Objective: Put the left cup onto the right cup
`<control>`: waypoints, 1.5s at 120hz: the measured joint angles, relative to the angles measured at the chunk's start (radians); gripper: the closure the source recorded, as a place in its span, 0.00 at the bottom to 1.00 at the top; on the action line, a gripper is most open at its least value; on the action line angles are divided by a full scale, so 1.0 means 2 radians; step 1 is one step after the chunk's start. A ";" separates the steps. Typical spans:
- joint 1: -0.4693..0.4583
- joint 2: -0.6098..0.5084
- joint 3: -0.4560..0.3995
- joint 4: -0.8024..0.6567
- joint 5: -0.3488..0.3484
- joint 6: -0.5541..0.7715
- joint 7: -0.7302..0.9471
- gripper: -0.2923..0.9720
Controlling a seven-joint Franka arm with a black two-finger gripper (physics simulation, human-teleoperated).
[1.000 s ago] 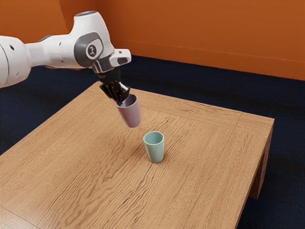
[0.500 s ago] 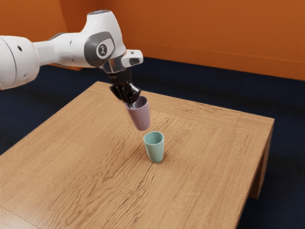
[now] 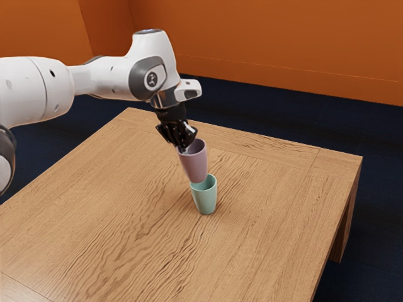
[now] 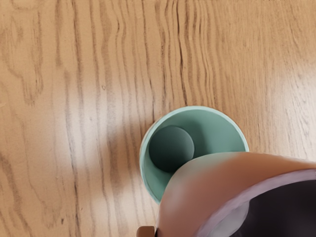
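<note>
one risk i see: tilted, off-centre base of mauve cup (image 3: pixel 194 160) catches rim of green cup (image 3: pixel 204 196), tips it, or jams askew on release. gripper (image 3: pixel 184 145): fingers close together, pinching mauve rim. both cups empty, near centre of exterior view; mauve base at green mouth, contact unclear; green upright on table (image 3: pixel 94 220).

Arm (image 3: pixel 82 78) has glossy white shells and fat rounded links. The last joint housing (image 3: pixel 148 75) is dark grey with a small round white mark on its cap, and a white boxy flange (image 3: pixel 187 92) sticks out beside it. Gripper (image 3: pixel 186 146) is all black, a chunky faceted body with two short fingers.
</note>
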 joint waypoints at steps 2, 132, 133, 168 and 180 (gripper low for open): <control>0.000 0.001 0.000 0.001 0.000 0.000 0.000 0.85; 0.000 0.021 0.000 0.006 -0.018 0.027 -0.012 0.85; 0.000 0.020 0.000 0.006 -0.017 0.027 -0.012 0.85; 0.000 0.018 0.001 0.001 -0.016 0.026 -0.012 0.85; 0.000 0.021 0.001 0.000 -0.015 0.026 -0.012 0.85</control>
